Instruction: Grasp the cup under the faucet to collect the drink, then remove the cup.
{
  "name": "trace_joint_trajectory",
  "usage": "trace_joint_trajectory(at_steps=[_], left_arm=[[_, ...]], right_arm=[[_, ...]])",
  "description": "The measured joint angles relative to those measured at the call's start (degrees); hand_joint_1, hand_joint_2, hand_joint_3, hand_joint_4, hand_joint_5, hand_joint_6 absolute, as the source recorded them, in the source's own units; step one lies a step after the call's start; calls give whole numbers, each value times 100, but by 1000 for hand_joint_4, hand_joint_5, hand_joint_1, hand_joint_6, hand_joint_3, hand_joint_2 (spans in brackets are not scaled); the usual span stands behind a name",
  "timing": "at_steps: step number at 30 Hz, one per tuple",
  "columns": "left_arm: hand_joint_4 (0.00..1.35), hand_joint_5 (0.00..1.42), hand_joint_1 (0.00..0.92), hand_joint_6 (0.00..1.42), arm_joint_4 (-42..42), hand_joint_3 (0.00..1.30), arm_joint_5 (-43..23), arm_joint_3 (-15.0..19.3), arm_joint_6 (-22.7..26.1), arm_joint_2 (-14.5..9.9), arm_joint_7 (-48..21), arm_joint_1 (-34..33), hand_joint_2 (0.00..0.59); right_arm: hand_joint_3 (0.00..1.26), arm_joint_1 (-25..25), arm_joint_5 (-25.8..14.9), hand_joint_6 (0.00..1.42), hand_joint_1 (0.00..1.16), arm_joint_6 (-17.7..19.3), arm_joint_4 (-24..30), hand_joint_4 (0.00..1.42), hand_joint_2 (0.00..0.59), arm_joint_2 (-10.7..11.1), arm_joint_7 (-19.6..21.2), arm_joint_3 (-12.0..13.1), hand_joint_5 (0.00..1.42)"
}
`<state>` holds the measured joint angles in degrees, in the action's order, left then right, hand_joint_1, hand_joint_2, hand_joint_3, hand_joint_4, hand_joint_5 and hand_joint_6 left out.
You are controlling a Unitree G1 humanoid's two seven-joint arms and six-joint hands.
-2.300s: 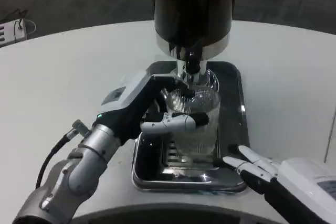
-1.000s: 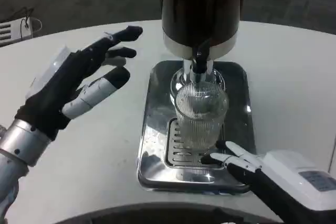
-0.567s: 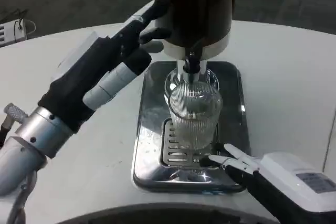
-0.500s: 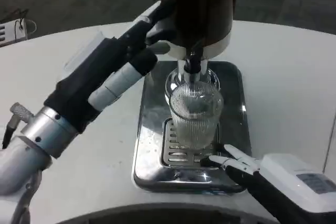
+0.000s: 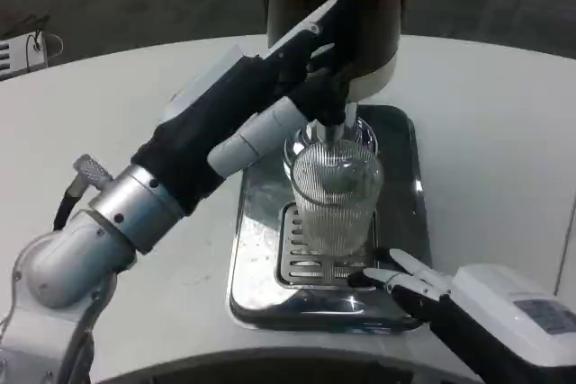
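My left hand had swung from open air up to the dispenser's faucet, fingers loosely spread and holding nothing, so I judged a gentle press on the lever best, keeping the ribbed glass cup centred below my fingertips, while my right hand waited beside its base with fingers apart.

The left hand is up high at the end of its long silver arm, reaching forward with its fingers stretched out and holding nothing, while the right hand sits low near the front with its fingers pointing left, spread apart and empty.
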<state>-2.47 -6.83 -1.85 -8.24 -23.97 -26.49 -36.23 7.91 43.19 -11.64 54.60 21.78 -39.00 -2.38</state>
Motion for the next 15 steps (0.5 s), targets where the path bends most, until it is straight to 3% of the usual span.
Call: trace_joint_trajectory(at_steps=[15], left_arm=[[0,0,0,103,130,0,605,-366,160,53,-5,-171,55]], right_arm=[[165,128,-202,113,522,-85,68,29,460,-2,2,143,111]])
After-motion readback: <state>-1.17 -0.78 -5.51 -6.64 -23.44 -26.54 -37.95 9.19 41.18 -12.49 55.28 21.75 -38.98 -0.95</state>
